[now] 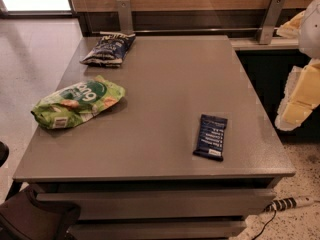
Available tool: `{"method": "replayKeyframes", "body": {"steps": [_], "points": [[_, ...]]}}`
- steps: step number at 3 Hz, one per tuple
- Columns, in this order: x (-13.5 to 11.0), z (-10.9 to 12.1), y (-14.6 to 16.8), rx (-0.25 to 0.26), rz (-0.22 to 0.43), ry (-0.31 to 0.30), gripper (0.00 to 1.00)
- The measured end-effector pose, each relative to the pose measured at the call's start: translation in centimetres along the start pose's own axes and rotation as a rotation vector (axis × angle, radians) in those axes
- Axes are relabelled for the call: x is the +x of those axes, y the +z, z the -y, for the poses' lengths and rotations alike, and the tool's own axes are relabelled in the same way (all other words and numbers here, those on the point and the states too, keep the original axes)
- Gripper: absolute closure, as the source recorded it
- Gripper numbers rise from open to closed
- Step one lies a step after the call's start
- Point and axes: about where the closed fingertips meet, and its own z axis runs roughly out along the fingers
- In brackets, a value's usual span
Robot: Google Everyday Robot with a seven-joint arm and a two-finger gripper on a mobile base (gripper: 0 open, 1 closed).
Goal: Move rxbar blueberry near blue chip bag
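The rxbar blueberry (210, 136) is a small flat dark-blue bar with rows of white text. It lies on the grey table (165, 84) near the front right. The blue chip bag (109, 49) is crinkled dark navy and lies at the far left corner of the table, far from the bar. My gripper (296, 108) shows as pale white and yellowish parts at the right edge of the view, beyond the table's right side and above the floor. It is to the right of the bar and holds nothing that I can see.
A larger light-green snack bag (77, 104) lies on the table's left side. A wood-panelled wall with metal brackets (270, 19) runs behind the table. A power strip (290, 203) lies on the floor at the front right. A dark chair (30, 219) is at the bottom left.
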Motion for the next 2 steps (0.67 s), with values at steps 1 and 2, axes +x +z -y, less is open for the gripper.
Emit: {"method": "replayKeyframes", "body": {"steps": [1, 2], "points": [[0.0, 0.0, 0.0, 0.000, 0.000, 0.000, 0.00], [-0.2, 0.2, 2.5, -0.037, 0.004, 0.014, 0.00]]}}
